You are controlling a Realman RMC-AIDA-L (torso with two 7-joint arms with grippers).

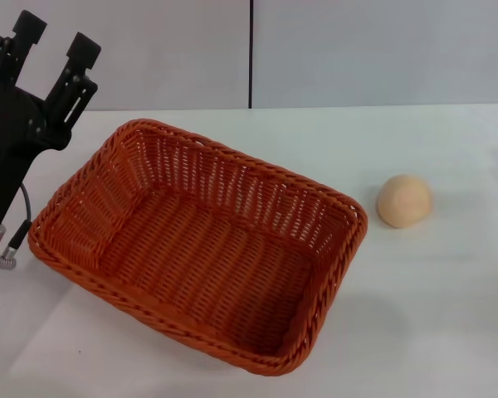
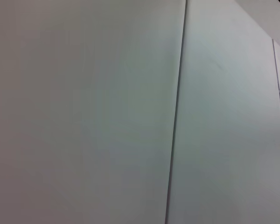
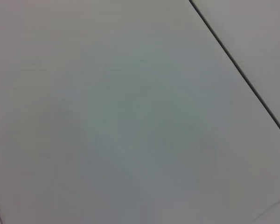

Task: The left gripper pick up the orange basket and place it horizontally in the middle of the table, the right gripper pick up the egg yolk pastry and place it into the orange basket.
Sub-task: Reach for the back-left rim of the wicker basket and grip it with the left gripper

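Two things wait on the table point(image 1: 448, 315): the orange basket point(image 1: 199, 240), lying askew left of centre, and the egg yolk pastry point(image 1: 404, 201) well to its right, so the left gripper point(image 1: 51, 46), spread and raised at far left, must next descend onto the basket's rim.

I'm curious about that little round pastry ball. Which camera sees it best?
The head view: the egg yolk pastry sits in full sight on the table, apart from the orange basket. Both wrist views show only blank pale panels, no pastry.
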